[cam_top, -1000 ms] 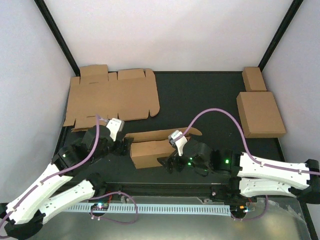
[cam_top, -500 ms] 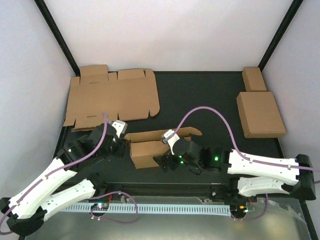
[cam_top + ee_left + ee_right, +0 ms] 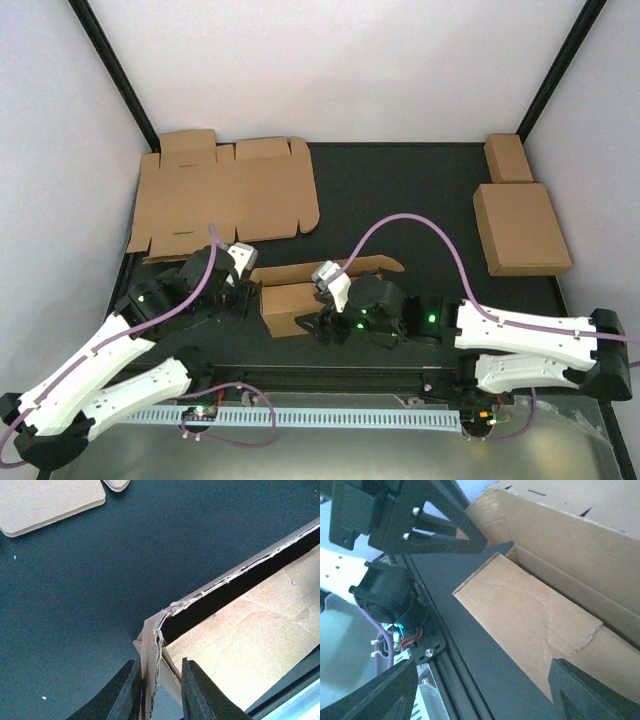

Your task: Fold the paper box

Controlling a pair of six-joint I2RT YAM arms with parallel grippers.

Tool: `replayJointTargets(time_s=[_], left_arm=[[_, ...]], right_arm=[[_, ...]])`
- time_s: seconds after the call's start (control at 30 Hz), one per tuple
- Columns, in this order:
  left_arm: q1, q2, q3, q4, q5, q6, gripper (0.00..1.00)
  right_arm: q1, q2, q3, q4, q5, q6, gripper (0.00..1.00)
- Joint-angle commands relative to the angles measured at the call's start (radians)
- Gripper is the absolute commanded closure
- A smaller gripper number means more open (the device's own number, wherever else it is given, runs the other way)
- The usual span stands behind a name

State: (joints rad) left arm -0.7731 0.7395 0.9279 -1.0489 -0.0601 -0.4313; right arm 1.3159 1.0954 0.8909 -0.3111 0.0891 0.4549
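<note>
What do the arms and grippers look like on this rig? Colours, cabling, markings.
Left arm and right arm: white shells on the long links, black joints, green status lights, a purple cable looping to each wrist. Left gripper and right gripper: black, tapered, flat-faced fingers. No markings legible.

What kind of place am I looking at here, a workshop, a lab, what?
Probably a robot lab test cell: a left arm and right arm bolted at the edge of a black table, plain white walls enclosing it, and a half-folded paper box plus a flat cardboard sheet.
</note>
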Motion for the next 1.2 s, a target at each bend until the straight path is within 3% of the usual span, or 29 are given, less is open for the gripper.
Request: replayJointTargets(time_s=[0.0, 0.27, 0.47, 0.77, 1.17], left_arm=[[0.006, -0.008, 0.042, -0.028, 0.029, -0.012, 0.76], [0.006, -0.014, 0.021, 0.004, 0.044, -0.008, 0.82], [0.006, 0.003, 0.015, 0.001, 0.049, -0.004, 0.98], [0.006, 0.043, 0.013, 0.049, 0.113, 0.008, 0.98], [0.004, 0.116, -0.034, 0.269, 0.209, 0.014, 0.99]], right_arm=[[-0.004, 0.021, -0.016, 0.071, -0.104, -0.043, 0.29], [-0.005, 0.055, -0.007, 0.086, -0.152, -0.072, 0.33], [-0.005, 0.007, -0.023, 0.062, -0.087, -0.073, 0.33], [-0.004, 0.023, -0.044, 0.017, -0.094, -0.054, 0.36], [-0.004, -0.100, -0.131, -0.040, -0.038, -0.019, 0.36]])
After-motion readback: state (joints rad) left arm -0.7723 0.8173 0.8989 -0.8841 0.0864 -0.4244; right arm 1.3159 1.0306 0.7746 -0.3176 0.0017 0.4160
